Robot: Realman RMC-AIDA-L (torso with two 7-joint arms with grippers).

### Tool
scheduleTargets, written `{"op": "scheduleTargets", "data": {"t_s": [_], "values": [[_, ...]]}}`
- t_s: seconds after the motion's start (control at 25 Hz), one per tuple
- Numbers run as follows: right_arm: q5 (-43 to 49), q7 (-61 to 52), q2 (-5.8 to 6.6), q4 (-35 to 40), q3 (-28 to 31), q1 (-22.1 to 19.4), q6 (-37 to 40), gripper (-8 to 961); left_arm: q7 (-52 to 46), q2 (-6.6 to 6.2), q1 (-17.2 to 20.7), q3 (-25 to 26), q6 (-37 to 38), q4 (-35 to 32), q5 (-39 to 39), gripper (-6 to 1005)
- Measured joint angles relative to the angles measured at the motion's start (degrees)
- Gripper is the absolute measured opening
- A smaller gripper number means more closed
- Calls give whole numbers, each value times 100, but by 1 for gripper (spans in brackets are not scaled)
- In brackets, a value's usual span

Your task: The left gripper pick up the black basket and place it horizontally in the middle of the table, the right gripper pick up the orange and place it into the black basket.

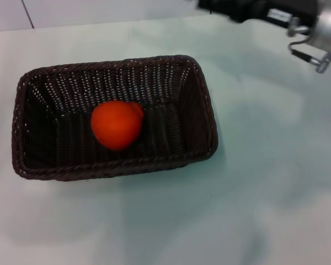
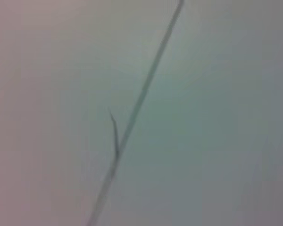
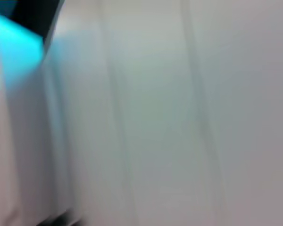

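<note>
One orange [image 1: 117, 125] lies in one black basket [image 1: 201, 110] on the pale glossy counter [image 1: 265, 182]. The right hand [image 1: 231, 10] sits top right, apparently clear; its grip is unreadable.

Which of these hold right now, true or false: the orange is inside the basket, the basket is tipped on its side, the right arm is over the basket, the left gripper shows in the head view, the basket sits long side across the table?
1. The orange lies inside the black basket. True.
2. The basket is tipped on its side. False: it stands upright on the table, opening upward.
3. The right arm hangs over the basket. False: it is at the far right edge of the head view, clear of the basket.
4. The left gripper shows in the head view. False: it is not in sight there.
5. The basket lies with its long side across the table. True.
</note>
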State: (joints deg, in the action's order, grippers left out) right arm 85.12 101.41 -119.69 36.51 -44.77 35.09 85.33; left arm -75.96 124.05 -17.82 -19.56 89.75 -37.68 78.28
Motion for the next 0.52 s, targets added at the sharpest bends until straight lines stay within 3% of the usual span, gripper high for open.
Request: {"op": "scheduleTargets", "data": {"t_s": [0.12,0.28,0.52], "values": [[-1488,1721,-10,-861,47,-413,35,787,1033,6,73,204,227,586,-585,900],[-3280,3466,-17,-2032,102,-641,168,784,2479,20,116,538,573,1320,-1061,900],[-4946,4857,-21,-2943,490,-732,147,784,4597,46,80,1109,1073,2302,-1312,900]]}}
